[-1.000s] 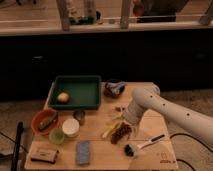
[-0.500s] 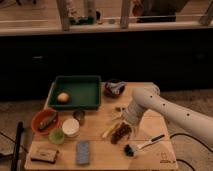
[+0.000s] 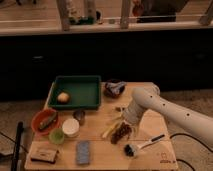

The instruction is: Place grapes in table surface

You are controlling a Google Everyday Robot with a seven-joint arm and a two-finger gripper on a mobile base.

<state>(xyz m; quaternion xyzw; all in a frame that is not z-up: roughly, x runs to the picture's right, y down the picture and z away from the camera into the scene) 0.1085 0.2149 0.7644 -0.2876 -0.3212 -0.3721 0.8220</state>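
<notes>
The grapes (image 3: pixel 121 133), a dark reddish-brown bumpy bunch, lie on the light tan wooden table surface (image 3: pixel 102 150) right of centre. My white arm comes in from the right and bends down over them. The gripper (image 3: pixel 125 121) is at the arm's lower end, just above and touching or nearly touching the top of the bunch. A pale yellow stick-like item (image 3: pixel 111 129) lies just left of the grapes.
A dark green tray (image 3: pixel 76 92) holding a round yellowish item (image 3: pixel 63 97) stands at the back left. A black-bristled brush with white handle (image 3: pixel 141 146) lies front right. An orange bowl (image 3: pixel 44 121), white cup (image 3: pixel 70 127), blue sponge (image 3: pixel 82 152) and dark bowl (image 3: pixel 114 89) are also there.
</notes>
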